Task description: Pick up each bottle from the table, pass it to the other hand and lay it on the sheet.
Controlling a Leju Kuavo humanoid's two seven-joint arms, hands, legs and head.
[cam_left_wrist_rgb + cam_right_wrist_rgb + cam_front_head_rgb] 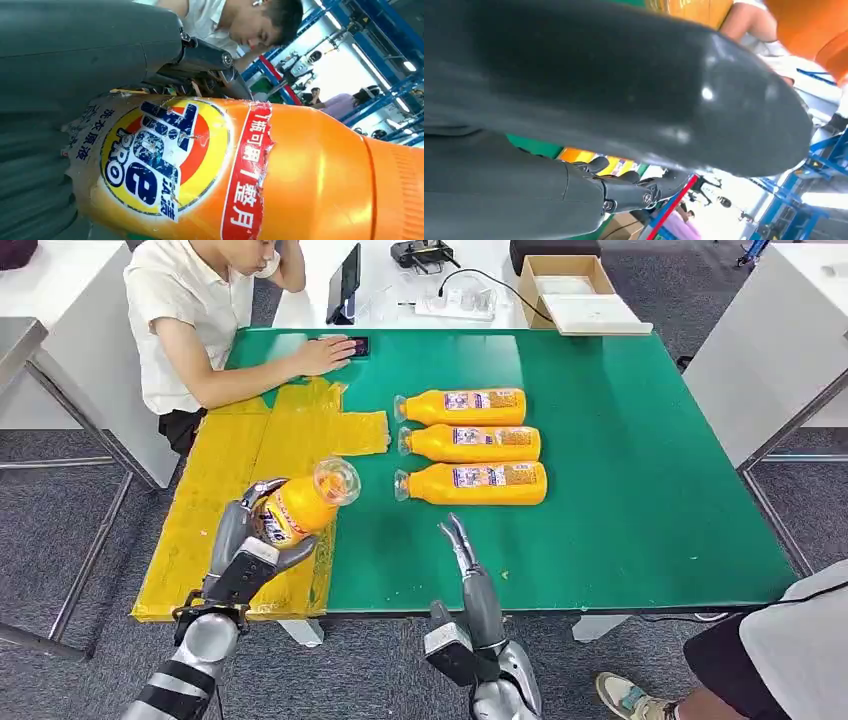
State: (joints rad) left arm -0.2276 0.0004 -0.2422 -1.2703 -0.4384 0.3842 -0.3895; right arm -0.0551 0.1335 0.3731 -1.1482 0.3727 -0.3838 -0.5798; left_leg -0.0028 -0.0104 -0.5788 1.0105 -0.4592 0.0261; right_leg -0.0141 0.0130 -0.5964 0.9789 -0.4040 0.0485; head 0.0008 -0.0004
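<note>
My left hand (247, 545) grips an orange detergent bottle (300, 505) above the yellow sheet (235, 485), its clear cap pointing toward the table's middle. Up close, the left wrist view shows the bottle's label (160, 155) facing the camera. Three more orange bottles lie side by side on the green table (620, 490): a far one (462, 407), a middle one (472, 443) and a near one (473, 483). My right hand (462, 545) hovers at the table's near edge, just short of the near bottle, fingers straight and empty. Its thick thumb (649, 90) covers most of the right wrist view.
A person in a white shirt (190, 310) sits at the far left corner with a hand (322, 355) resting on the table beside a phone (358, 344). A cardboard box (570, 285), power strip and tablet stand beyond the table. Another person's leg and shoe (630, 698) are near right.
</note>
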